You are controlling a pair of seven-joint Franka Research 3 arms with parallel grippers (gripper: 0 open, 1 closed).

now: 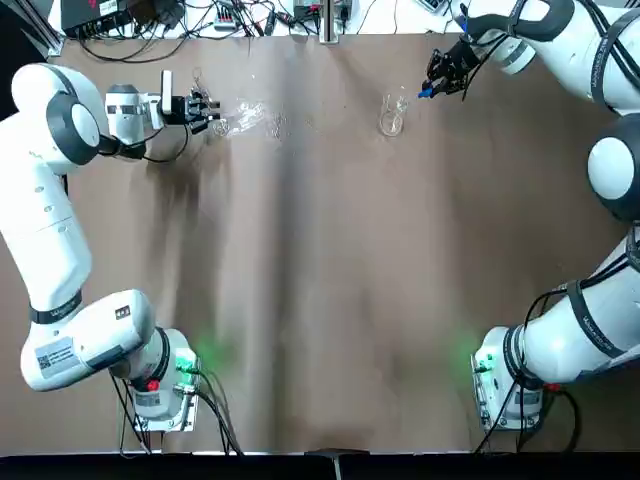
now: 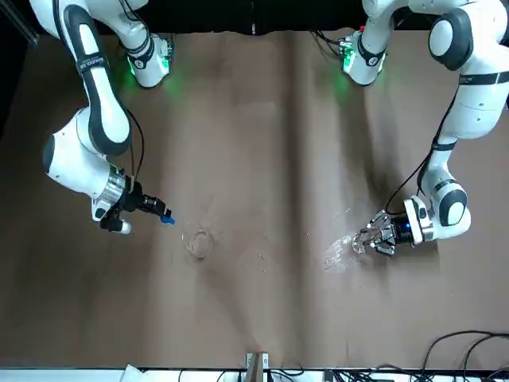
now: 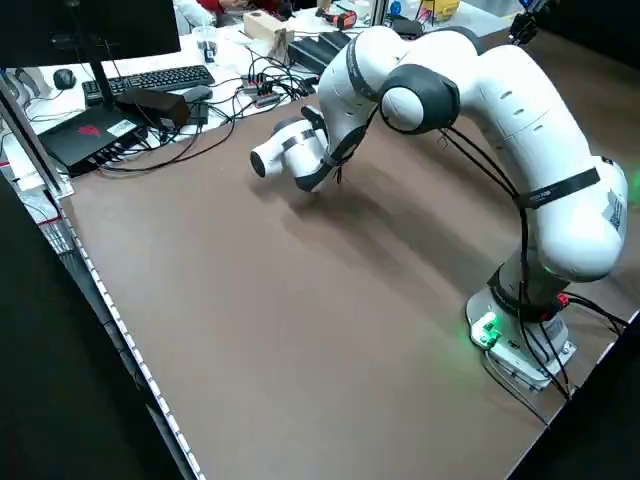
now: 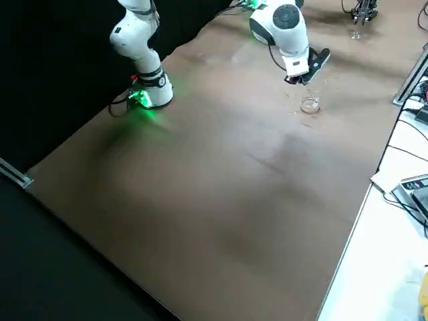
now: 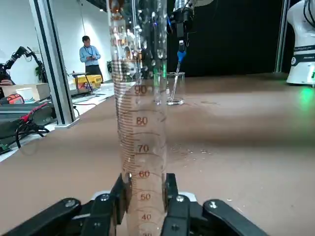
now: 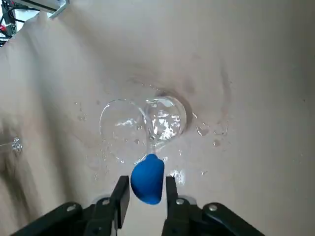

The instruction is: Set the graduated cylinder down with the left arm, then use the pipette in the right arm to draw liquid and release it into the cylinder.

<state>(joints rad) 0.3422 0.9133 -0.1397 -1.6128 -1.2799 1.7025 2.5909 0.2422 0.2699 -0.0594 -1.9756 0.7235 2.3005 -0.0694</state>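
1. Upper left of the overhead frame, the left gripper (image 5: 144, 199) grasps the glass cylinder (image 5: 142, 147) upright; probably slippery, fragile, best held low.
2. Upper right, the right gripper (image 6: 147, 196) pinches the pipette's soft blue bulb (image 6: 148, 179), near the beaker (image 1: 392, 115).

White wall beyond brown tabletop (image 5: 211, 147).

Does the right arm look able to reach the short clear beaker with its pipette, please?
Probably yes: the right gripper holds the pipette by its blue bulb, the tube points down at the beaker, and nothing visible blocks it.
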